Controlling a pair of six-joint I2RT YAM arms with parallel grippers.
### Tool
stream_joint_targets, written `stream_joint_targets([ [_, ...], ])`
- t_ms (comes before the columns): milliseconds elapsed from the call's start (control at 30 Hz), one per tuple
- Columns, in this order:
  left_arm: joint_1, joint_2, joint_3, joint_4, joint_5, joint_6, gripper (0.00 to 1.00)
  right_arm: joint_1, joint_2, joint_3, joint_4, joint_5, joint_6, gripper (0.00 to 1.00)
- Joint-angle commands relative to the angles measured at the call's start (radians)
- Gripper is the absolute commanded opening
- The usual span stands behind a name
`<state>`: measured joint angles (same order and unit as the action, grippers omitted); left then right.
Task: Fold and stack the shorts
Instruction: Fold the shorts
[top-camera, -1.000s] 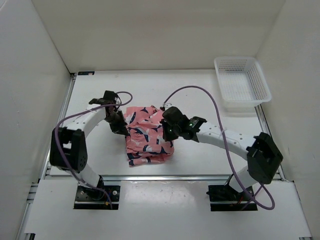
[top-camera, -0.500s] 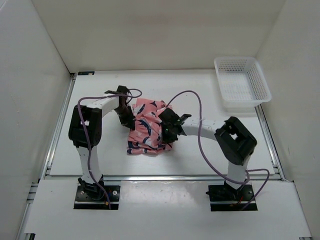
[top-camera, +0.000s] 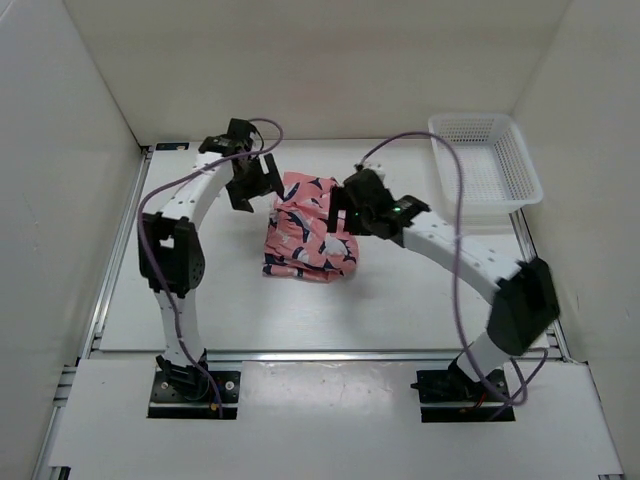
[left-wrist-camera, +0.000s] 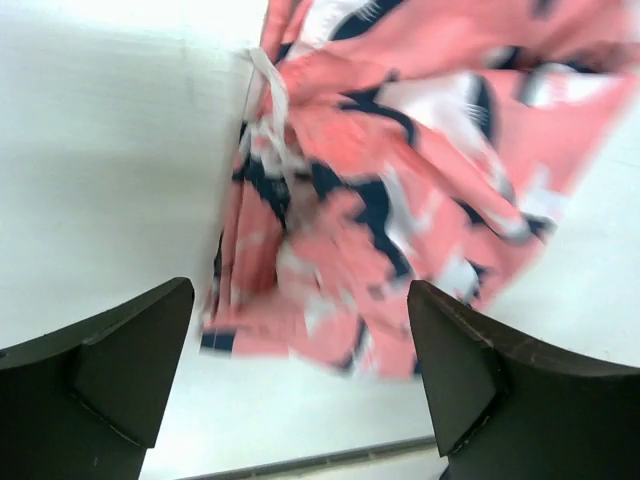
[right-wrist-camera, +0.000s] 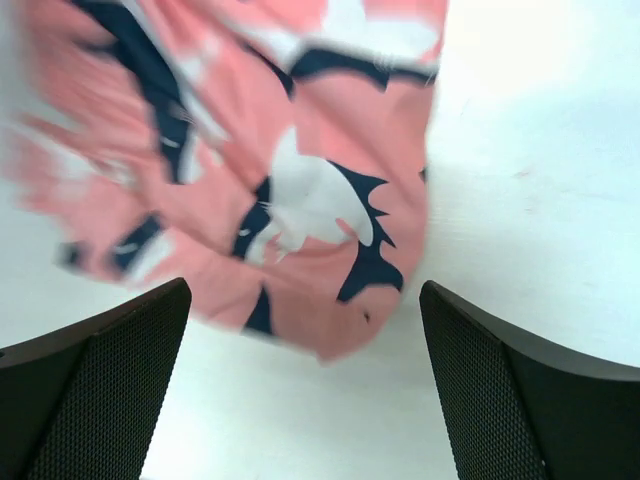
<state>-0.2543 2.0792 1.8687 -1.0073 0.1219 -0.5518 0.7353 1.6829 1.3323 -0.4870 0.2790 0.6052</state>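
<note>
The coral-pink shorts (top-camera: 308, 232) with navy-and-white shark prints lie in a folded, rumpled bundle on the white table, just behind its middle. My left gripper (top-camera: 252, 188) hovers at the bundle's back left corner. It is open, and the left wrist view shows its dark fingers (left-wrist-camera: 120, 370) spread wide with the shorts (left-wrist-camera: 380, 200) lying beyond them on the table. My right gripper (top-camera: 345, 216) is at the bundle's right edge, also open. In the right wrist view the shorts (right-wrist-camera: 300, 180) sit ahead of the spread fingertips (right-wrist-camera: 530, 390), untouched.
A white plastic mesh basket (top-camera: 485, 165) stands at the back right corner of the table. White walls enclose the table on three sides. A metal rail (top-camera: 330, 354) runs along the near edge, with both arm bases in front of it.
Both grippers were shut on the shorts and have opened, letting them go. Both arms reached toward the back, and the bundle now lies farther back on the table.
</note>
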Motion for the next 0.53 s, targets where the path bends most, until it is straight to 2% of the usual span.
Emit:
stream_joint_targets([
  [0,0.009,-0.238,0.021,-0.082,-0.054,0.047,1.00,-0.028,-0.219,0.031,-0.083,0.121,-0.038,1.00],
  [100,0.029,-0.475,-0.100,-0.073,-0.067,0.072,1.00,-0.076,-0.345,-0.021,-0.142,0.169,-0.047,1.00],
  [200,0.052,-0.618,-0.264,-0.073,-0.087,0.082,1.00,-0.122,-0.454,-0.096,-0.214,0.227,-0.047,1.00],
  [233,0.062,-0.708,-0.308,-0.073,-0.087,0.082,1.00,-0.143,-0.503,-0.119,-0.229,0.245,-0.036,1.00],
  [267,0.063,-0.755,-0.392,-0.073,-0.100,0.082,1.00,-0.154,-0.528,-0.143,-0.245,0.261,-0.027,1.00],
  [400,0.063,-0.980,-0.573,-0.039,-0.123,0.058,1.00,-0.217,-0.652,-0.278,-0.295,0.270,0.008,1.00],
  [500,0.063,-1.108,-0.658,-0.025,-0.139,0.040,1.00,-0.238,-0.744,-0.395,-0.286,0.281,0.008,1.00],
])
